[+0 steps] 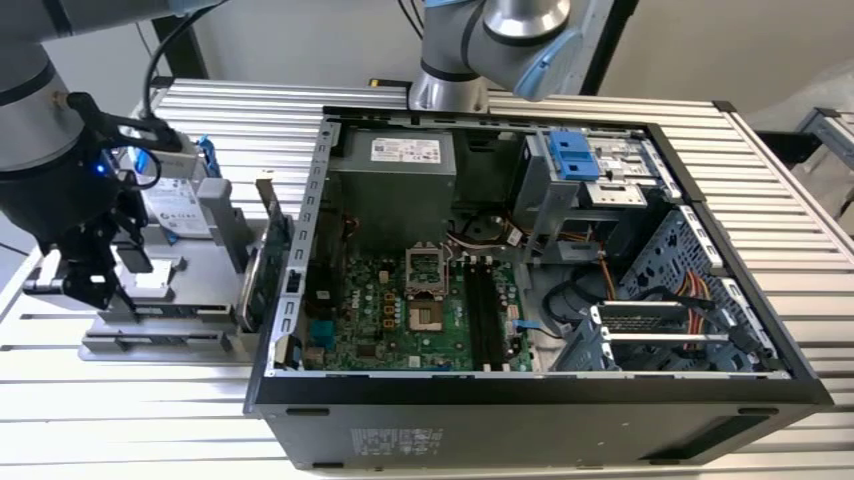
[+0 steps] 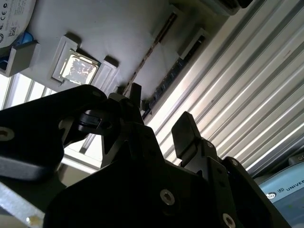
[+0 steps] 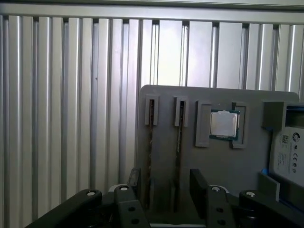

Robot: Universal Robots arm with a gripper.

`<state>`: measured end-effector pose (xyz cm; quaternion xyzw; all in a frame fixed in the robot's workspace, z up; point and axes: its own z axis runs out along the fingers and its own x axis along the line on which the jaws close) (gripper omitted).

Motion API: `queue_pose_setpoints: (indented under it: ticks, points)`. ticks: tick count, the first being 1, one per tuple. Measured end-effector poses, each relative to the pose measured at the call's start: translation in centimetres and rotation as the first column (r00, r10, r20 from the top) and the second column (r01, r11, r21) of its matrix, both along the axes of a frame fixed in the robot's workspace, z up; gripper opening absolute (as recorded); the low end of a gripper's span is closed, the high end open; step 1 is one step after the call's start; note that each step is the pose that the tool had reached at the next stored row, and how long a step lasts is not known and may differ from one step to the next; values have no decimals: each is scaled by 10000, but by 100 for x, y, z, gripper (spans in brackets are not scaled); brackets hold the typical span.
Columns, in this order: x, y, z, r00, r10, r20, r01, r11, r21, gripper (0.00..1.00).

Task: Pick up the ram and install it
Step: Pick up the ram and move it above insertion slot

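While the gripper hangs open and empty above the ram, the neighbouring stick just beside the ram could get clamped too, tilting both.

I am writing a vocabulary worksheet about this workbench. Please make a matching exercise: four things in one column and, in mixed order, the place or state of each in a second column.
Things:
1. ram
2. processor chip
3. hard drive
4. pincer

Places or states:
a. open, holding nothing
b. lying flat in a square recess of the grey holder
c. standing on edge in a narrow slot
d. sitting in a blue frame

Pairs: 1-c, 2-b, 3-d, 4-a
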<state>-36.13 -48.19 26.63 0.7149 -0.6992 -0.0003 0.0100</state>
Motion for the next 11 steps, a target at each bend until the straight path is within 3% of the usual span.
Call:
queue_pose_setpoints:
  ticks: [4,9,11]
  points:
    - [0,-46,-27,10000,0,-4,0,10000,1,100]
    - [0,-146,-63,10000,-15,-9,15,10000,0,100]
    - [0,-162,-79,10000,-15,-7,15,10000,1,100]
